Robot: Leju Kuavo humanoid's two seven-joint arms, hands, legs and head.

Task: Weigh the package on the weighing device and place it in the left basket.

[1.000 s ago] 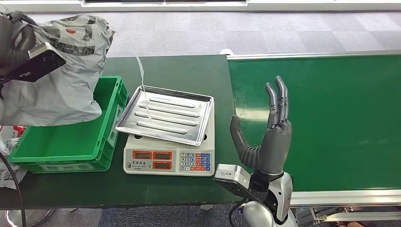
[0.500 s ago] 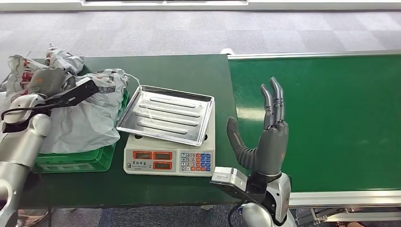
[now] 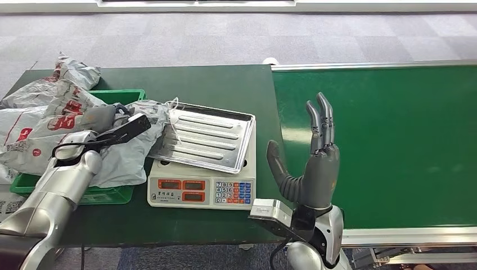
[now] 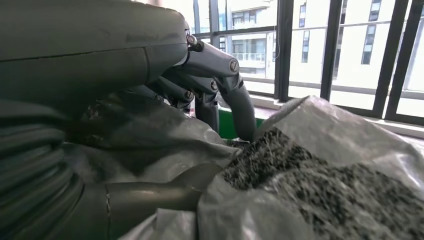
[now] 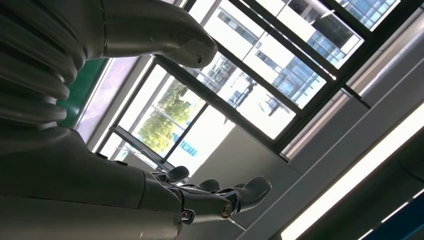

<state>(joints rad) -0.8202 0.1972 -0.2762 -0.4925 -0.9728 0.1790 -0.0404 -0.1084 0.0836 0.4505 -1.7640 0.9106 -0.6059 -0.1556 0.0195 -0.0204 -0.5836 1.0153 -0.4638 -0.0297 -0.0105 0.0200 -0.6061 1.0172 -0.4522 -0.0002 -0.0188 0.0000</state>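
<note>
Package (image 3: 121, 152) gripped in my left hand (image 3: 98, 119) over green basket (image 3: 107, 194), beside scale (image 3: 201, 191), my right hand (image 3: 315, 163) raised, fingers spread, holding nothing

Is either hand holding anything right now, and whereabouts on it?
The left hand grips the grey package in its crumpled upper folds, over the green basket. The right hand is raised beside the scale, holding nothing.

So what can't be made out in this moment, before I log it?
- Head view: the scale's red displays are too small to read.
- Head view: the green plastic basket is mostly covered by the grey plastic package.
- Left wrist view: the left hand lies against the package; a firm grip can't be confirmed.
</note>
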